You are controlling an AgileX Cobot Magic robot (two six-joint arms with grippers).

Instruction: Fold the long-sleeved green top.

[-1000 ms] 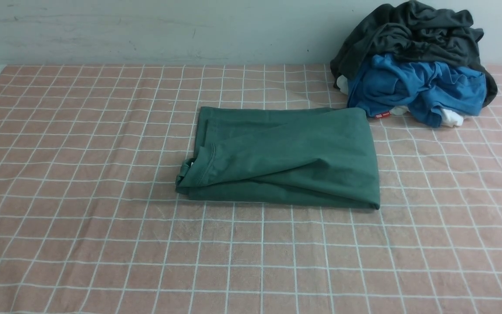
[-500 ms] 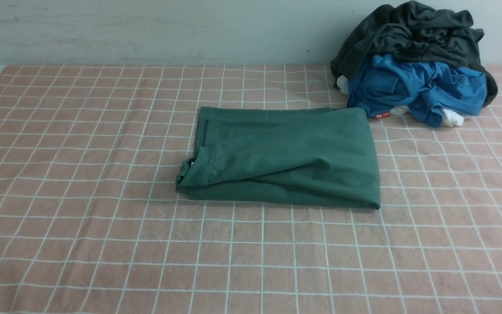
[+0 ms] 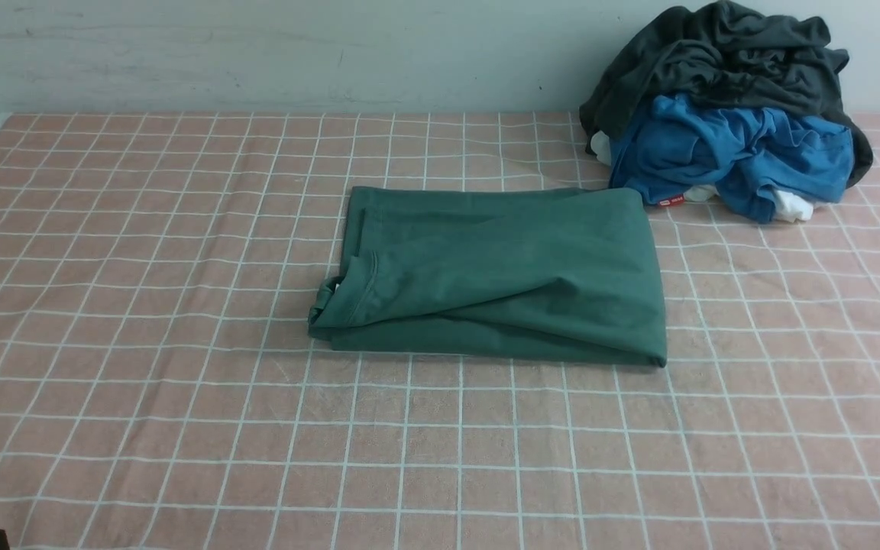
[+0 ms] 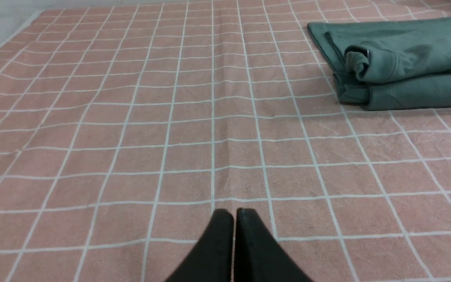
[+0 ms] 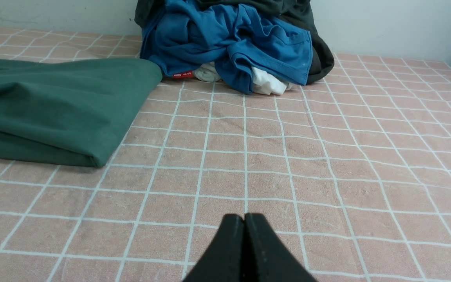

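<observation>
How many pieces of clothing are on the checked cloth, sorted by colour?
Green: 1, the folded green long-sleeved top
Blue: 1, the crumpled blue garment
Charcoal grey: 1, the dark grey garment on the pile
White: at least 1, white fabric peeking out under the blue
Total: 4 visible

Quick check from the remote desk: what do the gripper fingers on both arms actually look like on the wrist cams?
The left gripper and the right gripper look alike: plain matte black fingers, broad at the base and tapering to rounded tips. No markings, cables or padding show on either. The arms themselves are out of view.
</observation>
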